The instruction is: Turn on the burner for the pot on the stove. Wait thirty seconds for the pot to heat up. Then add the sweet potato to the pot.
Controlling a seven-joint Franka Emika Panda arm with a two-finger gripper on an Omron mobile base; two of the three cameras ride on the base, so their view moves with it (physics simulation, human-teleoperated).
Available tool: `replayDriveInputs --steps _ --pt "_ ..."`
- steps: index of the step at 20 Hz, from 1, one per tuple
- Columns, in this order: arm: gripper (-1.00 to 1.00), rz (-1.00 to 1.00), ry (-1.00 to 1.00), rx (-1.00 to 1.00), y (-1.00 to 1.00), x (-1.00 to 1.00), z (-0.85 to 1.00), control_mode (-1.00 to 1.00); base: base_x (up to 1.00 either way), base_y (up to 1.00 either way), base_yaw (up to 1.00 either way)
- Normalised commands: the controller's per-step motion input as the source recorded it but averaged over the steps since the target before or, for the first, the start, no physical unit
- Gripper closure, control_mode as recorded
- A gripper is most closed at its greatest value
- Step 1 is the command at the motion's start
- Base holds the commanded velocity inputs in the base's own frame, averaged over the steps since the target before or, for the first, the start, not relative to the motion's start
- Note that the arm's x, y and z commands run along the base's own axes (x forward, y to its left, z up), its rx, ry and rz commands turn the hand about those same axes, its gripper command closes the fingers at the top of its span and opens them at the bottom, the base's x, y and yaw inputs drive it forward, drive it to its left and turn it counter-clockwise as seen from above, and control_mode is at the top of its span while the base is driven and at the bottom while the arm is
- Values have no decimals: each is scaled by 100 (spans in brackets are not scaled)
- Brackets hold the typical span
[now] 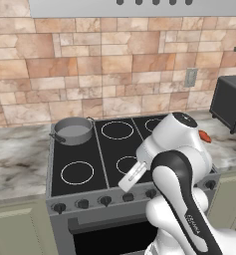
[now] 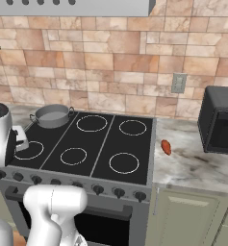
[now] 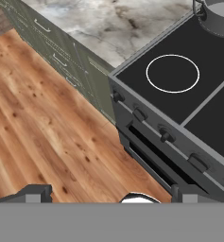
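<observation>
The grey pot [image 1: 72, 130] [image 2: 51, 116] stands on the back left ring of the stove [image 1: 103, 155] [image 2: 105, 140], and its rim also peeks in at the hand view's top right [image 3: 218, 16]. On the marble counter to the right of the stove lies the orange sweet potato [image 2: 166, 147], partly behind my arm in the left base view [image 1: 204, 136]. My gripper [image 3: 111, 194] is open and holds nothing. It hangs in front of the stove's middle, above the row of black knobs [image 3: 139, 114] and well away from the pot.
A black microwave [image 2: 220, 120] [image 1: 231, 102] sits on the counter at the far right. Green cabinets [image 3: 61, 56] flank the stove, with wooden floor [image 3: 42, 137] below. A range hood [image 1: 139, 6] hangs overhead, and my own arm [image 1: 181, 194] blocks the stove's front right.
</observation>
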Motion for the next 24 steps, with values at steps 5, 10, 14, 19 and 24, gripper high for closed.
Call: replayDriveInputs --steps 5,10,14,19,24 --pt "-100 0 0 0 0 0 0 -100 0 0 0" --pt "-100 0 0 0 0 0 0 -100 0 0 0" --pt "-100 0 0 0 0 0 0 -100 0 0 0" --pt "-100 0 0 0 0 0 0 -100 0 0 0" --pt "-100 0 0 0 0 0 0 -100 0 0 0"
